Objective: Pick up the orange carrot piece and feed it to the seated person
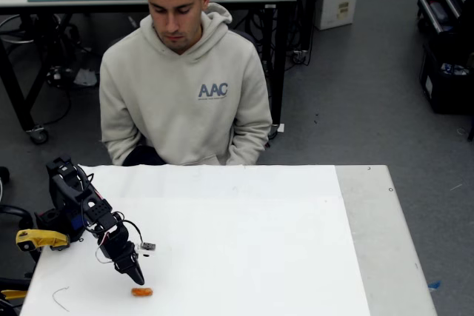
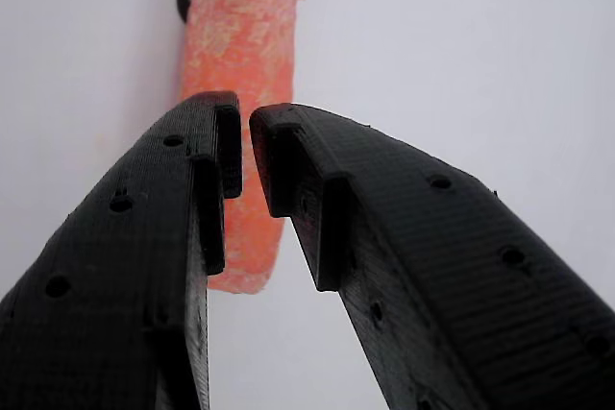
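Note:
The orange carrot piece (image 1: 141, 291) lies on the white table (image 1: 259, 242) near its front left corner. My black gripper (image 1: 138, 279) points down with its tip just above and slightly left of the piece. In the wrist view the carrot piece (image 2: 245, 36) lies lengthwise on the white surface beyond my gripper (image 2: 246, 127). The jaws are nearly together with only a thin slit between the tips, and nothing is held. The seated person (image 1: 185, 86), in a beige hoodie, sits behind the table's far edge and looks down.
A yellow tool (image 1: 41, 239) sticks out at the table's left edge beside the arm's base. A thin wire (image 1: 59, 297) lies on the table near the arm. The grey table strip (image 1: 385, 242) is on the right.

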You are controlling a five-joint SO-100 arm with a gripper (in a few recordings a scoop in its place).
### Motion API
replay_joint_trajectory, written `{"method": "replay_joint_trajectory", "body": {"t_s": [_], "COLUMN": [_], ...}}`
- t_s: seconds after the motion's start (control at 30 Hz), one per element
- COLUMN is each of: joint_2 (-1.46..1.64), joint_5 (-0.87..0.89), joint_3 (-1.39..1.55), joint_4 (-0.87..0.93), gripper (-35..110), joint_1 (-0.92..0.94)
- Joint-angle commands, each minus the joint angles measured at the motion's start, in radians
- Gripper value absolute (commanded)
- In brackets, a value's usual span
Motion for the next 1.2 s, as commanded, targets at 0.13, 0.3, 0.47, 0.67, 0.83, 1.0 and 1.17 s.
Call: {"method": "replay_joint_trajectory", "body": {"t_s": [0.13,0.3,0.47,0.67,0.83,1.0,1.17], "joint_2": [0.034,0.034,0.034,0.025,0.031,0.032,0.02], "joint_5": [-0.006,-0.009,-0.009,-0.009,-0.009,-0.009,-0.009], "joint_3": [-0.058,-0.055,-0.055,-0.052,0.02,0.081,0.087], "joint_4": [-0.008,-0.008,-0.006,-0.005,-0.005,-0.006,-0.021], "gripper": [-1,1,17,27,26,25,25], "joint_1": [0.014,0.009,0.014,0.017,0.012,0.006,0.017]}}
